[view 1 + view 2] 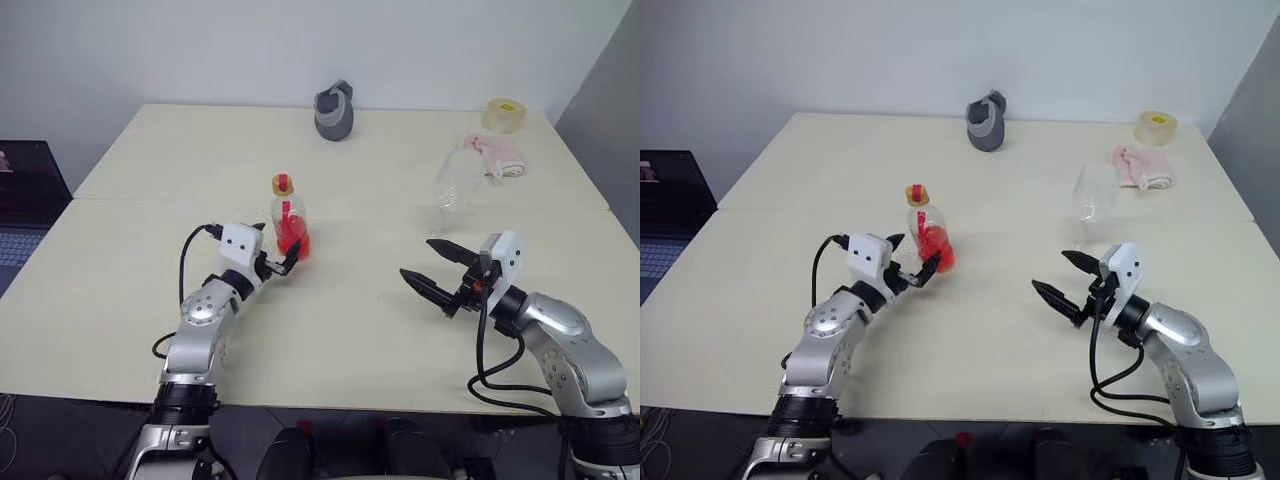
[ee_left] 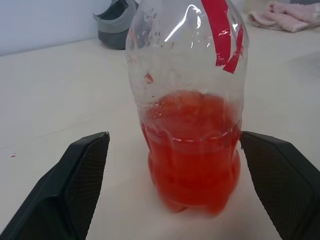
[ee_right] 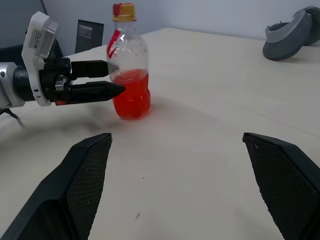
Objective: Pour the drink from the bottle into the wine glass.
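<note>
The bottle [image 1: 288,222] stands upright left of the table's middle, with a yellow cap and a red label mark. The red drink [image 2: 192,150] fills its lower part. My left gripper [image 1: 279,248] is open, its two fingers [image 2: 77,182] flanking the bottle's lower body with a clear gap on the left side only. The clear wine glass [image 1: 455,185] stands upright further back on the right. My right gripper [image 1: 417,258] hovers open and empty in front of the glass, apart from it, pointing toward the bottle [image 3: 129,60].
A grey shoe-like object [image 1: 335,112] sits at the table's far edge. A roll of tape [image 1: 503,114] and a pink cloth [image 1: 497,155] lie at the far right. A laptop [image 1: 25,205] sits off the table's left side.
</note>
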Controlling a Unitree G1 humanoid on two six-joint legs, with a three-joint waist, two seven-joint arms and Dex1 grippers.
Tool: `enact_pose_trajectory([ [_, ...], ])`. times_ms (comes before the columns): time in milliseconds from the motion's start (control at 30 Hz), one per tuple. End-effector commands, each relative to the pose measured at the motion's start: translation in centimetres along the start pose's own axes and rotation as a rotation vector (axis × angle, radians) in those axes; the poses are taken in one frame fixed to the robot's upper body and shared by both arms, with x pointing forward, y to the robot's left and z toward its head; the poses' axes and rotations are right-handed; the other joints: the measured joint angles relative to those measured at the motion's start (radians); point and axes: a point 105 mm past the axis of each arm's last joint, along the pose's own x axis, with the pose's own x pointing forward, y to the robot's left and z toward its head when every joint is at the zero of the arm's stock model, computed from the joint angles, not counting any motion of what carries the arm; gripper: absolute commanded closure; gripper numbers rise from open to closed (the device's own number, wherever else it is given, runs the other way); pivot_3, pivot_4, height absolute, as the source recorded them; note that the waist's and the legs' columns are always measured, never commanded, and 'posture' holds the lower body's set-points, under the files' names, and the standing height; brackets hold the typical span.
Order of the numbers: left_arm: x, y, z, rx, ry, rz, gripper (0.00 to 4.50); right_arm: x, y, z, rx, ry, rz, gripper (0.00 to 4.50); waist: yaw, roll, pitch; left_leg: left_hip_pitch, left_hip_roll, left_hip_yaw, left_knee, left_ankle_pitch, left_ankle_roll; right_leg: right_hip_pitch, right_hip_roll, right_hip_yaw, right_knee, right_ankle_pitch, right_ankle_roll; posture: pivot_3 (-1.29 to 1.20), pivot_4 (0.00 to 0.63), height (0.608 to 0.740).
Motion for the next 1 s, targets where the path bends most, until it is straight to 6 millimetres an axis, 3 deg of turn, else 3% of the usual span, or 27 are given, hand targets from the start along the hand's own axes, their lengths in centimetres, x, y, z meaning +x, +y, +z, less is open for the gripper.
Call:
enact_pose_trajectory([
  [33, 0.6, -0.6, 1.0, 0.022, -0.046, -0.02, 0.04, -0.1, 0.3, 1.2, -0.018, -0.033, -0.004, 0.0, 0.0, 0.0, 0.0, 0.0, 0.0, 0.0, 0.0, 0.0, 0.0, 0.0, 0.0, 0.0, 0.0, 0.0, 0.0, 0.0, 0.15, 0.74],
  [500, 1.7, -0.1, 1.5, 0.018, -0.12, 0.066, 0.04, -0.2, 0.5, 1.3, -0.02, -0.029, -0.014, 0.0, 0.002, 0.0, 0.0, 0.0, 0.0, 0.0, 0.001, 0.0, 0.0, 0.0, 0.0, 0.0, 0.0, 0.0, 0.0, 0.0, 0.15, 0.74],
  [800, 3.0, -1.2, 1.0, -0.013, -0.151, 0.065, 0.04, -0.2, 0.4, 1.4, -0.027, -0.027, -0.024, 0.0, 0.001, 0.0, 0.0, 0.0, -0.001, 0.0, 0.001, 0.0, 0.0, 0.0, 0.0, 0.0, 0.0, 0.0, 0.0, 0.0, 0.15, 0.74],
  [1000, 3.3, -1.4, 1.8, -0.016, -0.205, 0.057, 0.04, -0.4, 0.4, 1.5, -0.031, -0.026, -0.03, 0.0, 0.001, 0.0, 0.0, 0.0, -0.001, 0.0, 0.001, 0.0, 0.0, 0.0, 0.0, 0.0, 0.0, 0.0, 0.0, 0.0, 0.15, 0.74],
])
